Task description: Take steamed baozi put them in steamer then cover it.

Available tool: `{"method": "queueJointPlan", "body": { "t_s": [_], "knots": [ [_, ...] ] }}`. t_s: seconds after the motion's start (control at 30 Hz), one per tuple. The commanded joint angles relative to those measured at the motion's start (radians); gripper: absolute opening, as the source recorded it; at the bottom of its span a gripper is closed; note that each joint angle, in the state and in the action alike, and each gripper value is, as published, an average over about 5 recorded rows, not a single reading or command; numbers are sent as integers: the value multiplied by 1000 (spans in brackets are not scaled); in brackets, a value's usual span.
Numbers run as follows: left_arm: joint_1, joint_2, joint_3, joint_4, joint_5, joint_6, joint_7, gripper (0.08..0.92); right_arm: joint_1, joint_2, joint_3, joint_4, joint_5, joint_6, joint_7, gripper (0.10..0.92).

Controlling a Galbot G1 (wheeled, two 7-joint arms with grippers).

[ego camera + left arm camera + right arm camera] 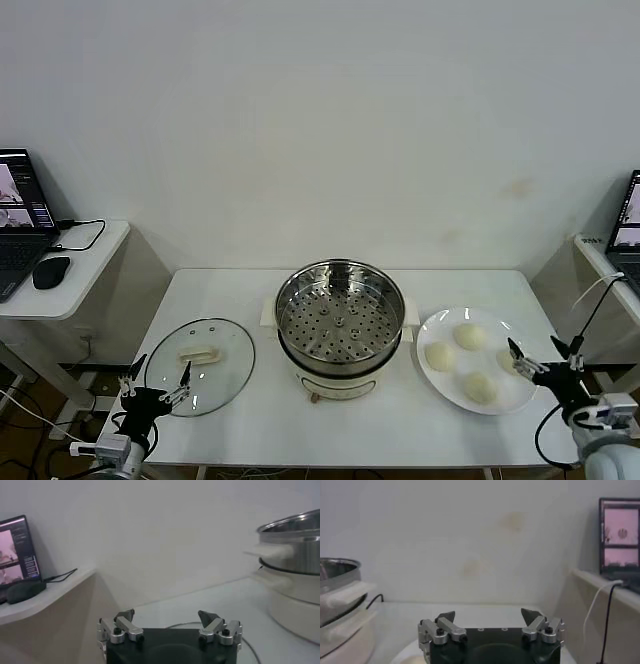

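A white table seen from above, with the steamer standing upright at its centre as the landmark. The steamer is a round, shiny steel basket with a floor full of small holes, its open mouth facing straight up, sitting on a cream-white pot base with a handle on either side.

To the left of the steamer, close but not touching, the cover lies flat on the table. It is a round clear glass lid with a metal rim. Its cream-white oblong handle faces up, and the handle's long axis runs roughly left to right, pointing toward the steamer.

To the right of the steamer sits a flat white plate holding the steamed baozi: four smooth, round, cream-white buns, resting close together.

The left gripper hovers over the near edge of the cover, on the side away from the steamer. Its fingers are spread wide and hold nothing.

The right gripper hovers at the far right edge of the plate, beside the buns. Its fingers are also spread wide and grasp nothing.
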Motion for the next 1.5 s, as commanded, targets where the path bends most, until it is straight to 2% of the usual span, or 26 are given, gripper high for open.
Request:
{"method": "queueJointPlan", "body": {
  "t_s": [0.03, 0.3, 0.53, 0.63, 0.87, 0.97, 1.3, 1.5],
  "knots": [
    [5, -2, 0, -10, 8, 0, 0, 823, 139, -253, -52, -40, -218, -68, -177, 823],
    [35, -12, 5, -37, 35, -3, -7, 823, 431, -464, -222, -172, -495, -50, -627, 823],
    [42, -29, 13, -43, 54, -10, -11, 823, 787, -568, -539, -302, -595, -33, -942, 823],
    [42, -33, 15, -42, 68, -21, -12, 823, 951, -579, -740, -359, -625, -10, -1029, 823],
    [46, -40, 12, -53, 80, -26, -11, 823, 1299, -499, -1211, -550, -702, 92, -1068, 823],
    [51, -42, 10, -53, 84, -27, -12, 823, 1345, -442, -1305, -619, -726, 142, -1065, 823],
    [45, -35, 8, -42, 108, -33, -8, 823, 1257, -259, -1216, -800, -853, 283, -1031, 823],
    [48, -43, 13, -41, 112, -32, -4, 823, 1216, -197, -1167, -871, -852, 293, -950, 823]
  ]
}}
